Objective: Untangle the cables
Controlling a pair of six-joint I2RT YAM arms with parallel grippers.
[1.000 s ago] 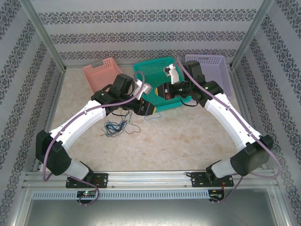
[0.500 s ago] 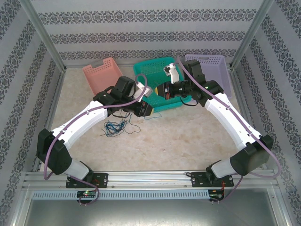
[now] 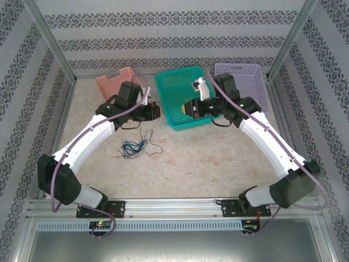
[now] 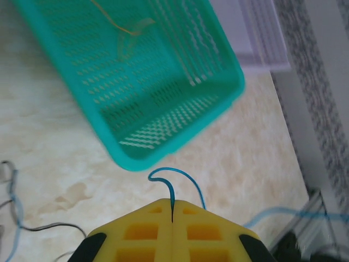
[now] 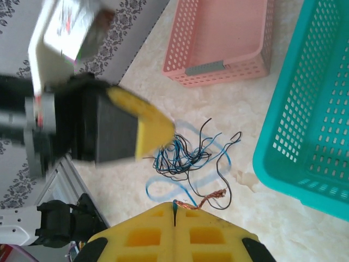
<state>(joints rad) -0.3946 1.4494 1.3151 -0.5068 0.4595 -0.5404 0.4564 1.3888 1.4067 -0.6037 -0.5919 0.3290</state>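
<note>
Lying on the table (image 3: 218, 158) just past the arm bases is a small tangle of cables (image 3: 133, 146), black, blue and green, with loose ends spread around it. A bit farther on, the left gripper (image 3: 155, 111) hangs just left of the green basket (image 3: 174, 87). Its yellow fingers (image 4: 158, 221) are squeezed together on a thin blue cable (image 4: 171, 188) that curls up out of the tips. The right gripper (image 3: 187, 108) is over the near part of the green basket and points toward the left one. Its fingers (image 5: 158, 224) are squeezed together too, pinching a blue wire (image 5: 158, 190) that loops toward the tangle. A brownish twisty wire (image 5: 210, 196) starts right at those tips; I cannot tell if it is held. A yellowish cable (image 4: 117, 24) lies inside the green basket. A pink basket (image 3: 112, 83) sits to the left and a purple basket (image 3: 242, 71) to the right, by the far wall.
</note>
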